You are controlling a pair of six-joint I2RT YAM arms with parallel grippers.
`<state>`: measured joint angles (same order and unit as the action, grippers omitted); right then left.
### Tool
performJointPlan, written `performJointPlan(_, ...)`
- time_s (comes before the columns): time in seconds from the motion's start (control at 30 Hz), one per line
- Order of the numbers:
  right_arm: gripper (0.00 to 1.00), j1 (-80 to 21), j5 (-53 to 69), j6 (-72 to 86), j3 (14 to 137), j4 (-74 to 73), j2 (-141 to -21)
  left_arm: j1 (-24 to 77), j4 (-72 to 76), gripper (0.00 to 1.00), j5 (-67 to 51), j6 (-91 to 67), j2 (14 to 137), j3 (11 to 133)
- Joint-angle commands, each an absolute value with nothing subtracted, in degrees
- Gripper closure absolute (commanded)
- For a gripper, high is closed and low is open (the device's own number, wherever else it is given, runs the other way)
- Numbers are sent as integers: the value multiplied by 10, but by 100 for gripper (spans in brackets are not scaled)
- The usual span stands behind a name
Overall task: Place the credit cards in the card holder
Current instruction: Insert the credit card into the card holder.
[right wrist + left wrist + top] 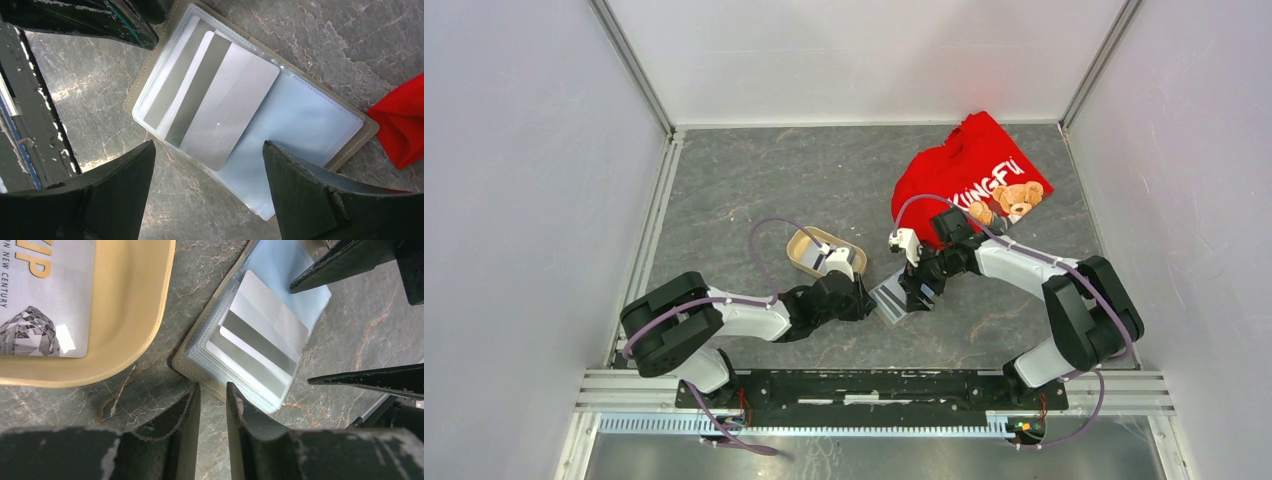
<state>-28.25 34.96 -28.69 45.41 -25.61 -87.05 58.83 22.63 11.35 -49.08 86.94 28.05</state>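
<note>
Right gripper (209, 147) wide open and empty, just above holder (310, 115). Silver card (220, 100) sits part-way in a pocket right under those jaws, long axis pointing away from them. Left gripper (212, 387) near-closed at holder's edge, can't tell if pinching. VIP card (45, 295) in tray (145, 330), nearer left arm.

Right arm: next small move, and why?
Probably lower the open right gripper and nudge the silver card deeper into the card holder: the card sits only part-way in its clear pocket, its free end lying over the other half, and the right jaws hold nothing.
</note>
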Motion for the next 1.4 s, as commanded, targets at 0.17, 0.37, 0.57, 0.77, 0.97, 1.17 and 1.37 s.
performJointPlan(0.17, 23, -263, 431, -256, 471, -262, -896, 583, 268, 68, 103, -518, 857, 269)
performJointPlan(0.37, 39, -281, 479, -279, 477, -288, -906, 579, 287, 68, 87, -521, 881, 271)
performJointPlan(0.57, 40, -303, 508, -294, 478, -294, -898, 577, 297, 68, 80, -523, 889, 271)
performJointPlan(0.77, 39, -271, 482, -298, 490, -290, -892, 573, 292, 68, 81, -520, 878, 267)
performJointPlan(0.97, 44, -245, 461, -334, 466, -277, -843, 565, 295, 68, 72, -511, 862, 260)
performJointPlan(1.17, 99, -266, 418, -319, 467, -259, -873, 565, 301, 68, 62, -505, 861, 262)
performJointPlan(1.37, 100, -287, 337, -294, 470, -248, -911, 565, 316, 68, 39, -510, 880, 263)
